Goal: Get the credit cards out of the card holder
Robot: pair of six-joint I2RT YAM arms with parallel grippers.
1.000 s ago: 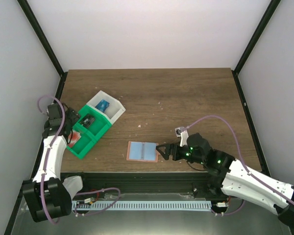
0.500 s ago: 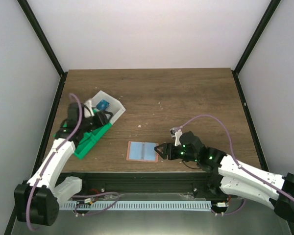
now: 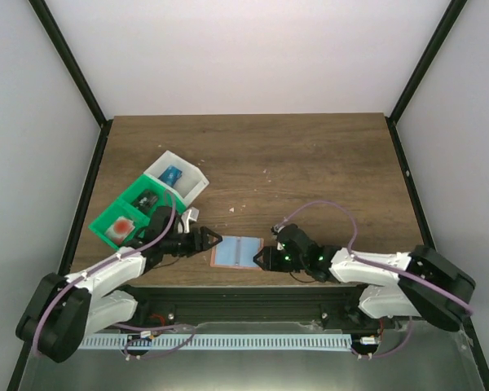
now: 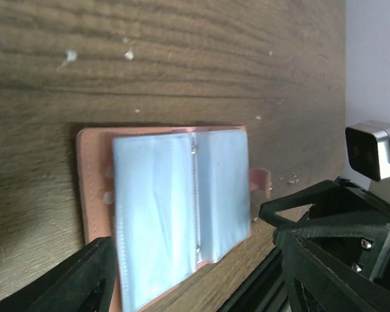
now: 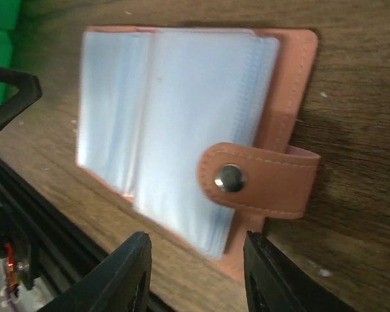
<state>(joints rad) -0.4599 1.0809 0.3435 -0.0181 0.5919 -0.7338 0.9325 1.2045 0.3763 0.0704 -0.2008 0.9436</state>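
The card holder (image 3: pixel 236 252) lies open and flat near the table's front edge, with light blue sleeves (image 4: pixel 175 201) and salmon edging (image 5: pixel 292 84). Its snap tab (image 5: pixel 253 179) is curled up at the right edge. My left gripper (image 3: pixel 210 240) is open at the holder's left edge, fingers low and wide (image 4: pixel 195 279). My right gripper (image 3: pixel 261 259) is open at the right edge, its fingers (image 5: pixel 198 273) apart just short of the tab corner. A blue credit card (image 3: pixel 173 173) lies in the white tray. A dark one (image 3: pixel 149 199) and a red and white one (image 3: pixel 124 226) lie in the green tray.
The green tray (image 3: pixel 106 218) and the white tray (image 3: pixel 197 181) sit at the left, behind my left arm. The table's front edge runs just below the holder. The two grippers face each other across the holder, close together.
My left arm has swung from the green tray to the holder's left edge. My right gripper has moved left to the holder's right edge, and its jaws have narrowed.
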